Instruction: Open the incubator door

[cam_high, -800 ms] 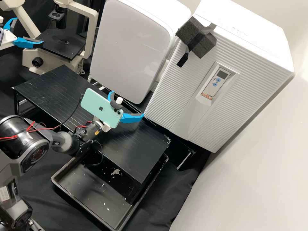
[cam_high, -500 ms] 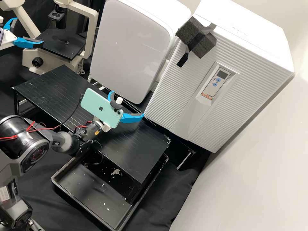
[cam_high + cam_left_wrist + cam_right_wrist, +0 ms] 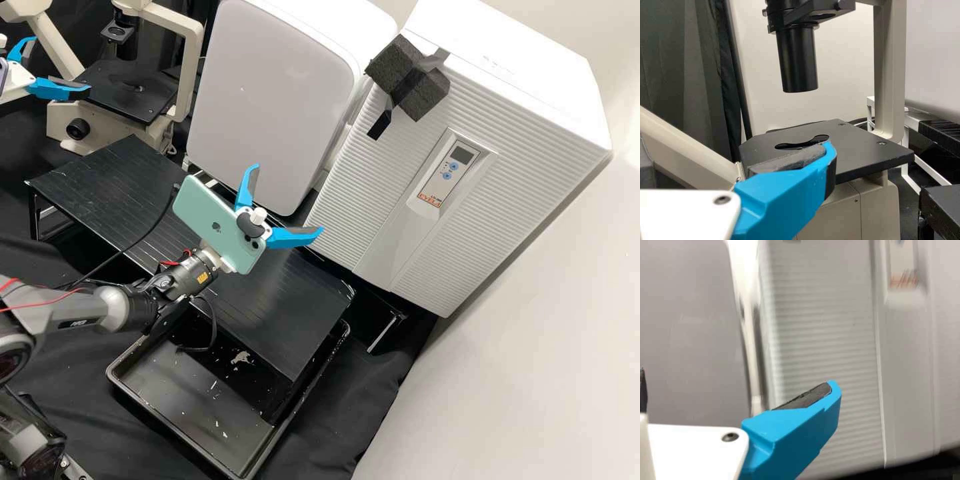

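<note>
The white incubator stands at the right with its ribbed door shut; a black foam block with a dark strap is taped near the door's upper left corner. Left of the door's lower part, above the black rack, is my right gripper, open and empty. In the right wrist view the ribbed door lies beyond my right gripper, with a gap between them. At the upper left, my left gripper is open in front of the microscope; in the left wrist view a blue finger of my left gripper overlaps the stage.
A second white cabinet stands beside the incubator. The black rack runs in front of it, partly over a black tray. A microscope stands at the back left. The wall borders the right side.
My right gripper has moved right, closer to the incubator, and its fingers show farther apart. Its arm has shifted along with it. My left gripper has stayed in place.
</note>
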Controlling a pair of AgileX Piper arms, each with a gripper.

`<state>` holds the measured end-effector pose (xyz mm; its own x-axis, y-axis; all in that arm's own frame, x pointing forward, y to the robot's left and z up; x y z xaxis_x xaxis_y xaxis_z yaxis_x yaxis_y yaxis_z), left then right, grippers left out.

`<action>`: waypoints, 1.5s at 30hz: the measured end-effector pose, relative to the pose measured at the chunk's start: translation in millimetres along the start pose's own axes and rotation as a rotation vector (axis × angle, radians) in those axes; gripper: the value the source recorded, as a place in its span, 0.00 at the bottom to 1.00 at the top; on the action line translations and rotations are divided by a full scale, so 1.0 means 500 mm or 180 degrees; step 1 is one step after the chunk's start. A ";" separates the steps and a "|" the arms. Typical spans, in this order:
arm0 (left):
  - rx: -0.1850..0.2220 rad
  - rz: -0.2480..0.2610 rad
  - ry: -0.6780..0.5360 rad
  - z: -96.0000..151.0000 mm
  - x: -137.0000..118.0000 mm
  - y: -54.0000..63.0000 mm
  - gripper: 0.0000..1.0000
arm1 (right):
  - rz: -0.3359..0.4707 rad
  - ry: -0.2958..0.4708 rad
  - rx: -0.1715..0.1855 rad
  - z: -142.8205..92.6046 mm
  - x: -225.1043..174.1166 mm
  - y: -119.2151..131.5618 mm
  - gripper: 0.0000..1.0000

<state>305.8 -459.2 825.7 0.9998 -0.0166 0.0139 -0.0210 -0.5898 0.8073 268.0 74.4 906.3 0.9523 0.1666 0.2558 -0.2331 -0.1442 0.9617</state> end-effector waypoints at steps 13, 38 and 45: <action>0.0000 0.0000 0.0000 0.000 0.000 0.000 1.00 | 0.0563 -0.0431 -0.0173 -0.096 0.071 0.041 1.00; 0.0000 0.0000 0.0000 0.000 0.000 0.000 1.00 | 0.0956 -0.0980 -0.0705 -0.159 0.174 -0.003 1.00; 0.0000 0.0000 0.0000 0.000 0.000 0.000 1.00 | 0.1034 -0.1137 -0.0732 -0.130 0.184 0.010 1.00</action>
<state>305.8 -459.2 825.7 0.9998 -0.0166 0.0139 -0.0210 -0.5898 0.8073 341.6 152.5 940.8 0.8223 -0.1994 0.5330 -0.5260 0.0910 0.8456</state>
